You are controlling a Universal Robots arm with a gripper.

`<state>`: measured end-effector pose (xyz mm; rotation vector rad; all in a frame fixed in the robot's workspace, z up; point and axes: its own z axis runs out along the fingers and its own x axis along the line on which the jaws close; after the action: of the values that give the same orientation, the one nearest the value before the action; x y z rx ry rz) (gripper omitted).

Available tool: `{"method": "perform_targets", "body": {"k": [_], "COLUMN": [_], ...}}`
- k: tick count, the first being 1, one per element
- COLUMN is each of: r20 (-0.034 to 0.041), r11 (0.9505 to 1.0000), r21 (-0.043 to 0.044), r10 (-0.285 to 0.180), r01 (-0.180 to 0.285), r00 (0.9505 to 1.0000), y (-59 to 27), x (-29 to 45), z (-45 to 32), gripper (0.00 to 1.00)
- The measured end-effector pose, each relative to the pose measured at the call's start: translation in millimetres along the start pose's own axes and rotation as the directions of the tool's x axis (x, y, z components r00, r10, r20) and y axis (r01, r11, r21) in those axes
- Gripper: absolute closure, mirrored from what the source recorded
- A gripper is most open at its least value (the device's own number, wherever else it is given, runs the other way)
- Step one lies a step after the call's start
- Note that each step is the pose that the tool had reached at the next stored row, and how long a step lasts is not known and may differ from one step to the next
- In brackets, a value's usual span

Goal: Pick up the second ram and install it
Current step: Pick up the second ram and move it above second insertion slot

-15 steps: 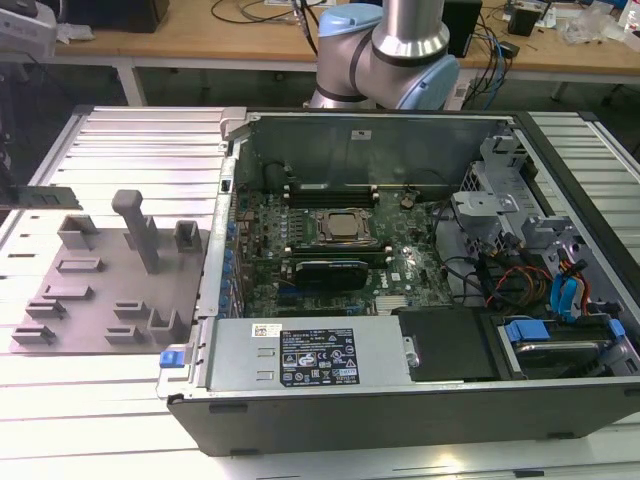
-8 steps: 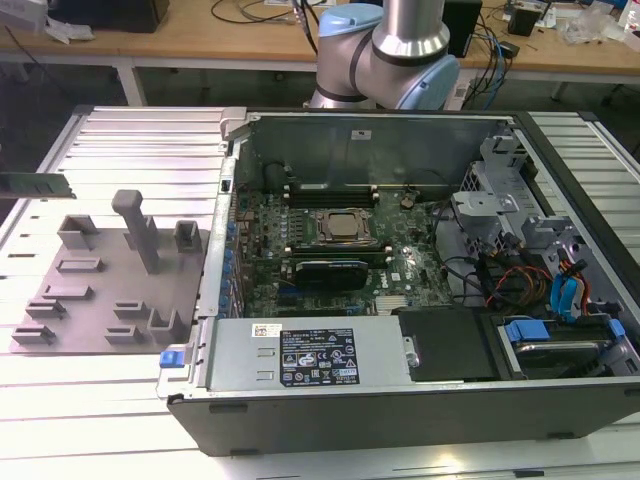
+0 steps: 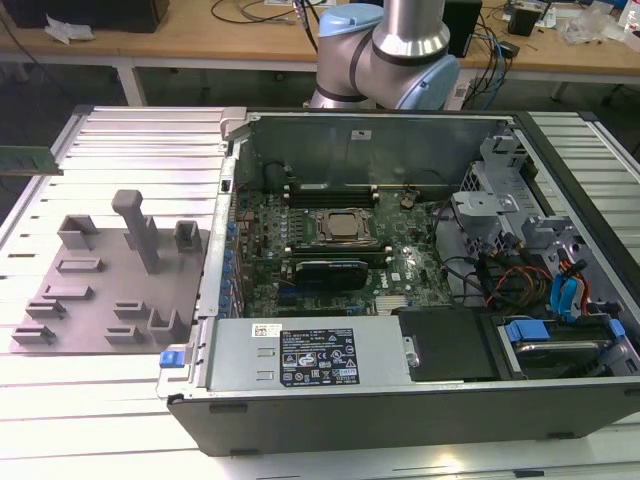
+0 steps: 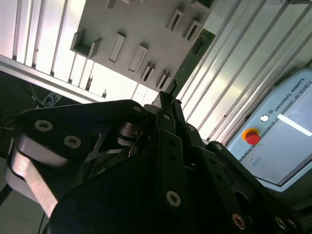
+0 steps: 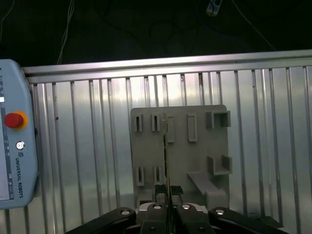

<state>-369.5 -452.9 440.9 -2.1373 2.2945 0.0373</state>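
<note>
Gripping the second ram [image 5: 165, 146] right between its fingers, the gripper [image 5: 166, 192] is hanging over the grey holder tray [image 5: 180, 165]. In the first wrist view the stick is showing edge-on as a thin line running out from the clenched claw across the tray's slots. In the second wrist view you're seeing it as a green board [image 4: 195, 51] with dark chips on it, poking out past the tip of the gripper [image 4: 168, 100], with the tray [image 4: 131, 24] behind it.

From the exterior view, the ram [image 3: 25, 158] is showing as a green strip sticking in at the exterior view's left edge. It's sitting level over the ribbed metal table [image 3: 140, 135], on the far-left side of the holder tray [image 3: 90, 310].

The open computer case [image 3: 400, 420] is lying on the exterior view's right of the tray, just beside it, well apart from the ram. The motherboard is facing up, with the CPU socket [image 3: 345, 228] roughly in the middle. The arm's base [image 3: 385, 50] is standing at the far side of the case.

A teach pendant [image 5: 14, 156] with a red button [image 5: 14, 119] is lying on the table, apart from the tray, and it's showing up in the second wrist view [image 4: 282, 141] too.
</note>
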Motion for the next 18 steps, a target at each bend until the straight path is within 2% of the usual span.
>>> {"method": "perform_targets", "body": {"k": [3,6,10,16,18], "r20": [0.0002,0.0002,0.0000,0.0001,0.0000], "r11": [1.0000,1.0000,1.0000,1.0000,1.0000], "r21": [-0.0001,-0.0002,-0.0006,-0.0025,-0.0034], "r10": [0.000,0.000,0.000,0.000,-0.001], "r01": [0.000,0.000,0.000,0.000,0.001], "r00": [1.0000,1.0000,1.0000,1.0000,1.0000], "y": [-0.1,-7.1,-37.9,-70.6,-88.2], "x": [0.1,-0.4,-2.6,-4.9,-6.4], "z": [-0.1,-0.1,-0.2,0.0,0.3], "gripper": [0.89,0.89,0.89,0.89,0.89]}}
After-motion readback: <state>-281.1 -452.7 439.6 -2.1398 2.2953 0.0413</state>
